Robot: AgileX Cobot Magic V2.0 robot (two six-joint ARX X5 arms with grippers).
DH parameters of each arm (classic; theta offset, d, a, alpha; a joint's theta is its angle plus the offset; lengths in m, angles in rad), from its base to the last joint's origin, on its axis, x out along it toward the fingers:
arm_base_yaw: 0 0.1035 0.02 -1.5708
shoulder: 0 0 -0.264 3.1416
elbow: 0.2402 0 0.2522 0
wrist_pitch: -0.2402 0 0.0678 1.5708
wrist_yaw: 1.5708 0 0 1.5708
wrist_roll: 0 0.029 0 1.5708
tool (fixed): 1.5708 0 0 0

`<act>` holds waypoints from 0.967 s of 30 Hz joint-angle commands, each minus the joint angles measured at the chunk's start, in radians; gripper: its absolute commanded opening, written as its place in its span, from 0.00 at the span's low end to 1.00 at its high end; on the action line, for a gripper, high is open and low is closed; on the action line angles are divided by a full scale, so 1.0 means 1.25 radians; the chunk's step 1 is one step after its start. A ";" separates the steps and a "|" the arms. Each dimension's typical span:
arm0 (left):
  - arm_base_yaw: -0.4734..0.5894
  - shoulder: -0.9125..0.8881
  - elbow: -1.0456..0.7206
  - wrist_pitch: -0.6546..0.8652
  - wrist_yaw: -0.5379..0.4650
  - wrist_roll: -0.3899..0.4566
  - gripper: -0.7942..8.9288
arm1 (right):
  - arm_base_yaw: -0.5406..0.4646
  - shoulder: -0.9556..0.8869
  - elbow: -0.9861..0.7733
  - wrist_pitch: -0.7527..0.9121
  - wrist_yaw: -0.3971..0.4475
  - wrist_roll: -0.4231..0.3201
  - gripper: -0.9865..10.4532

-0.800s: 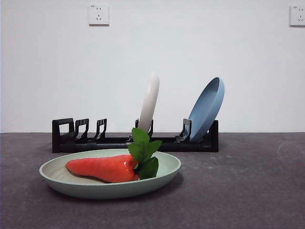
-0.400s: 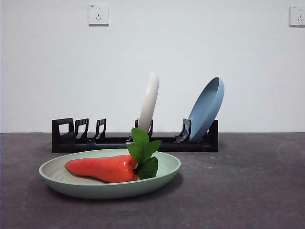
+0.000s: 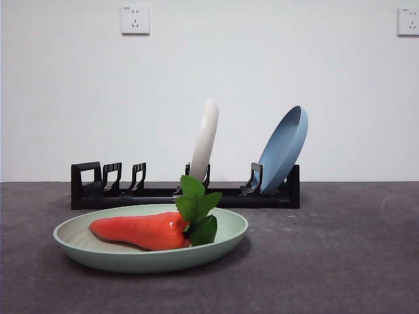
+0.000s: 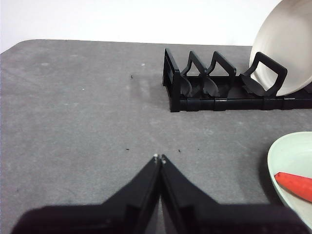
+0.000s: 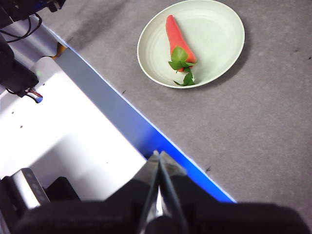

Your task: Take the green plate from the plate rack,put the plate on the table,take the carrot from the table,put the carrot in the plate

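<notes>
The green plate (image 3: 78, 243) lies flat on the table (image 3: 340, 261) in front of the plate rack (image 3: 157, 193). The carrot (image 3: 141, 231) lies in the plate, leaves toward the right. The plate (image 5: 214, 29) with the carrot (image 5: 176, 35) also shows in the right wrist view, and part of each shows in the left wrist view, the plate (image 4: 292, 161) and the carrot (image 4: 296, 184). My left gripper (image 4: 159, 159) is shut and empty above bare table beside the rack (image 4: 219, 92). My right gripper (image 5: 159, 155) is shut and empty, high over the table's front edge. Neither arm shows in the front view.
A cream-white plate (image 3: 205, 139) and a blue plate (image 3: 285, 148) stand upright in the rack. The rack's left slots hold nothing. A blue-edged white base (image 5: 73, 122) lies beyond the table's edge in the right wrist view. Two wall sockets (image 3: 135, 19) sit high on the white wall.
</notes>
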 commanded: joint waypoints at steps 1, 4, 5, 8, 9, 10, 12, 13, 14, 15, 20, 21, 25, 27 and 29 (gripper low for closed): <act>0.003 -0.002 -0.009 0.000 0.006 -0.008 0.08 | -0.019 -0.007 -0.003 0.004 0.002 -0.016 0.09; 0.003 -0.002 -0.009 0.000 0.006 -0.008 0.08 | -0.083 -0.024 -0.005 0.021 0.001 -0.081 0.09; 0.003 -0.002 -0.009 0.000 0.006 -0.008 0.08 | -0.116 -0.035 -0.009 0.045 -0.002 -0.092 0.09; 0.003 -0.002 -0.009 0.000 0.006 -0.008 0.08 | -0.223 -0.080 -0.042 0.161 -0.004 -0.103 0.09; 0.003 -0.002 -0.009 0.000 0.006 -0.008 0.08 | -0.262 -0.101 -0.060 0.198 -0.003 -0.103 0.09; 0.003 -0.002 -0.009 0.000 0.006 -0.008 0.08 | -0.295 -0.119 -0.078 0.230 -0.002 -0.103 0.09; 0.003 -0.002 -0.009 0.000 0.006 -0.008 0.08 | -0.367 -0.162 -0.130 0.301 -0.001 -0.104 0.09; 0.003 -0.002 -0.009 0.000 0.006 -0.008 0.08 | -0.395 -0.182 -0.157 0.333 -0.001 -0.104 0.09; 0.003 -0.002 -0.009 0.000 0.006 -0.008 0.08 | -0.425 -0.204 -0.193 0.374 0.001 -0.104 0.09; 0.003 -0.002 -0.009 0.000 0.006 -0.008 0.08 | -0.451 -0.229 -0.234 0.419 0.001 -0.104 0.09; 0.003 -0.002 -0.009 0.000 0.006 -0.008 0.08 | -0.532 -0.336 -0.443 0.636 0.001 -0.060 0.09; 0.003 -0.002 -0.009 0.000 0.006 -0.008 0.08 | -0.544 -0.361 -0.492 0.677 0.002 -0.047 0.09; 0.003 -0.002 -0.009 0.000 0.006 -0.008 0.08 | -0.561 -0.427 -0.619 0.760 0.027 -0.030 0.09; 0.003 -0.002 -0.009 0.000 0.006 -0.008 0.08 | -0.561 -0.457 -0.668 0.774 0.056 -0.027 0.09; 0.003 -0.002 -0.009 0.000 0.006 -0.008 0.08 | -0.560 -0.481 -0.703 0.774 0.080 -0.021 0.09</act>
